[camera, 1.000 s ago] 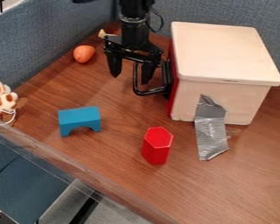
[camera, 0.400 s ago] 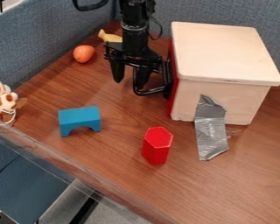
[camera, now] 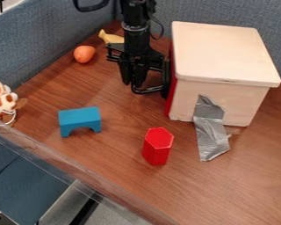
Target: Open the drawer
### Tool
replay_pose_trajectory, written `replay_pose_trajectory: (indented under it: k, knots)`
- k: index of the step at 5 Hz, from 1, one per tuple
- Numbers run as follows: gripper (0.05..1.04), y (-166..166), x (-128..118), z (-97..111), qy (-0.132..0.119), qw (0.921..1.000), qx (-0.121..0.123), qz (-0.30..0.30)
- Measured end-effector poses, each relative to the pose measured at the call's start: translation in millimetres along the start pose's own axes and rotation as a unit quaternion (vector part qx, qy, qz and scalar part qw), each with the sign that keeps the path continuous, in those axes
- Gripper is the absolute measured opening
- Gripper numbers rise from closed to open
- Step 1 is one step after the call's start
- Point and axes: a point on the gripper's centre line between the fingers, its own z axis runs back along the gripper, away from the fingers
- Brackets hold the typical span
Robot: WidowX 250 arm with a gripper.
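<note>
While the gripper [camera: 131, 84] hangs at the view's twelve o'clock, its fingers are drawn narrow on the black handle [camera: 149, 91]. Drawer's red front [camera: 171, 97]: nine-o'clock side of the pale box [camera: 222, 55]. Blue block [camera: 79, 117] at nine; red prism [camera: 157, 146], upright, at five.

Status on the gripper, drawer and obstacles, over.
Gripper at handle. Drawer looks shut. Blue block stands apart from handle, nearer the camera; likely no obstacle.
</note>
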Motion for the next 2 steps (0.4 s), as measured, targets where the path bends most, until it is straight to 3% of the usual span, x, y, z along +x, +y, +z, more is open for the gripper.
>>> replay_pose_trajectory:
  k: [2]
  knots:
    - [0.251, 14.8, -5.9, -1.7, 0.011, 0.9998, -0.004, 0.019]
